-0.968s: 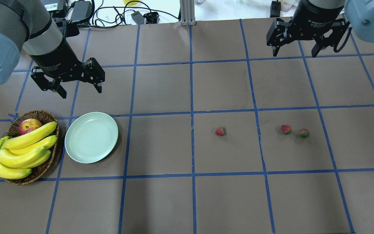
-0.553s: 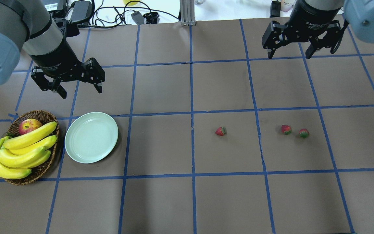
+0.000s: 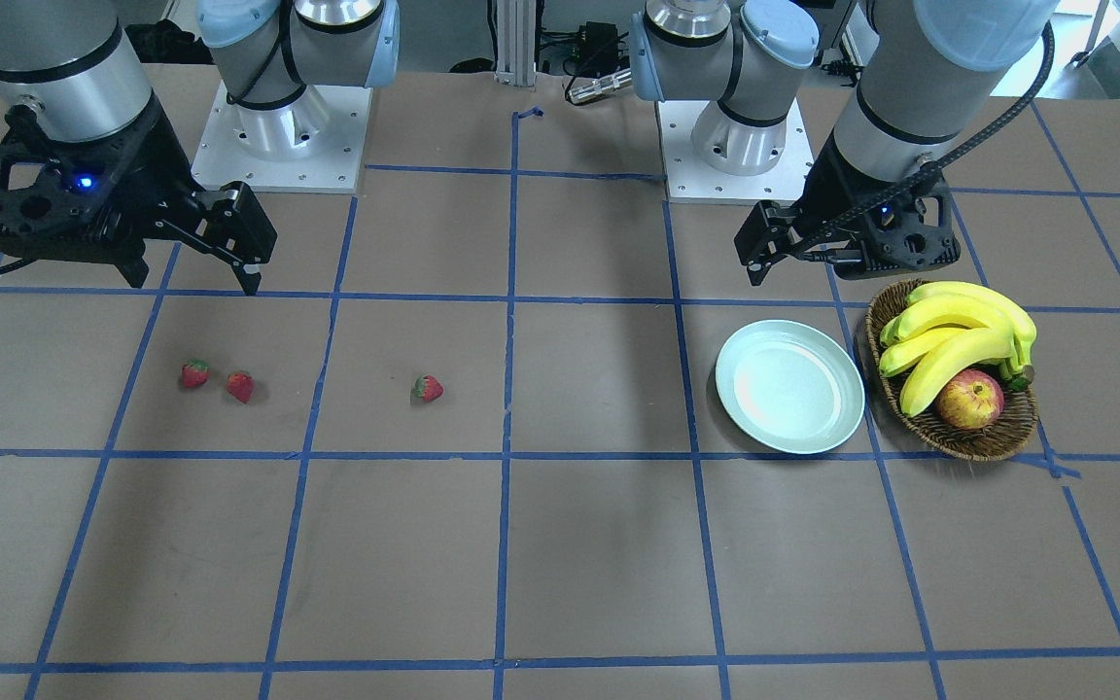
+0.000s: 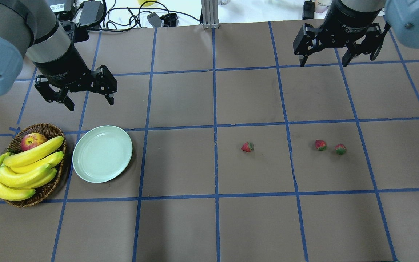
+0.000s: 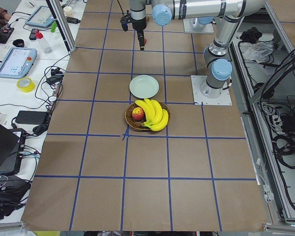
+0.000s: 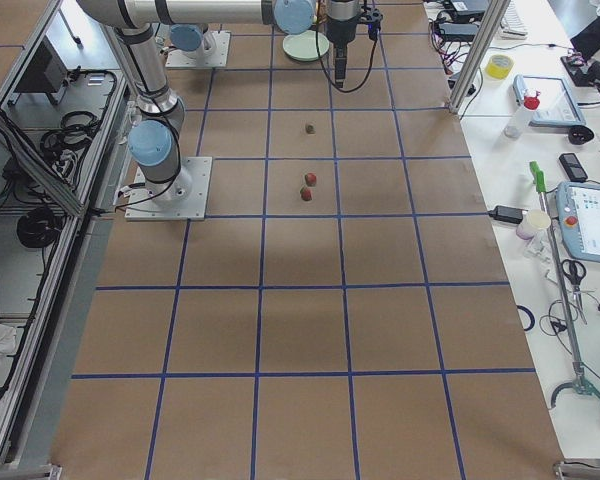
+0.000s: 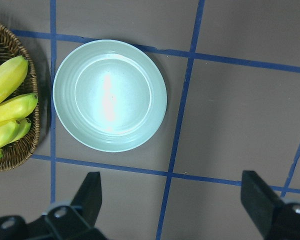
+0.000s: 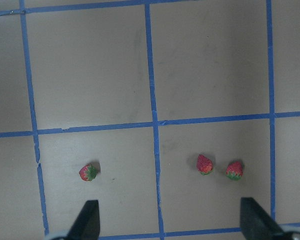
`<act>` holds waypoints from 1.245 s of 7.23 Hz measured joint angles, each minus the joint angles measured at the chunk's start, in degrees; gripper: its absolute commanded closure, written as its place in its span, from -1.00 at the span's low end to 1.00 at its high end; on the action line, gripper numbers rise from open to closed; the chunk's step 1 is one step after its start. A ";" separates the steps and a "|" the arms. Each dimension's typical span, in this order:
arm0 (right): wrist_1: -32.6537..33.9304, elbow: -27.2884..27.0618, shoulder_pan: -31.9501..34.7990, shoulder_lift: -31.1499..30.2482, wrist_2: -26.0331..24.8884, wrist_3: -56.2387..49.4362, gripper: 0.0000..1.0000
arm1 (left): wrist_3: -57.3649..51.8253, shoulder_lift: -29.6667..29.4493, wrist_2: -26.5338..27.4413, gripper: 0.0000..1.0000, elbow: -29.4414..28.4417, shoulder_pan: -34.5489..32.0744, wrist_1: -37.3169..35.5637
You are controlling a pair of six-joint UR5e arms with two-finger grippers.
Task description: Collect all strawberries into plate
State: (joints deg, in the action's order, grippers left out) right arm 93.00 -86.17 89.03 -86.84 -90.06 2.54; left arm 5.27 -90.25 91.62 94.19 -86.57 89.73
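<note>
Three strawberries lie on the brown table: one (image 4: 247,147) near the middle and a close pair (image 4: 320,145) (image 4: 340,149) to its right, also seen in the right wrist view as strawberries (image 8: 88,172) (image 8: 205,164) (image 8: 234,170). The pale mint plate (image 4: 102,153) (image 7: 110,95) (image 3: 789,386) sits bare at the left beside the basket. My left gripper (image 4: 88,102) hangs open above and behind the plate, holding nothing. High over the far right of the table my right gripper (image 4: 324,62) (image 3: 192,282) is open too, well behind the strawberries.
A wicker basket (image 4: 44,193) with bananas (image 4: 24,169) and a red-yellow apple (image 4: 32,141) stands left of the plate. Cables and power bricks (image 4: 122,14) lie past the table's far edge. Blue tape lines grid the table.
My right gripper has shifted slightly left and toward the near edge. The left gripper, the plate and the strawberries have not moved.
</note>
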 measured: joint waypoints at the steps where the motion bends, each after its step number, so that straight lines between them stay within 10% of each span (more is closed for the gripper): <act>1: -0.01 0.02 0.00 0.00 -0.06 0.06 -1.00 | 0.00 -0.01 0.05 -1.00 0.05 0.00 0.05; 6: -3.91 -1.01 -0.31 0.58 -0.93 -0.35 -0.99 | 0.00 0.10 0.40 -1.00 -0.15 0.04 -0.29; 9: 4.26 -11.23 -2.02 1.19 -1.61 -1.05 -0.99 | -0.06 0.16 1.15 -1.00 -0.38 0.41 -0.34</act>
State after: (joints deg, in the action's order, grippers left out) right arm 97.26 -97.40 87.01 -85.65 -91.67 1.49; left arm 5.22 -90.09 92.77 93.80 -86.16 89.39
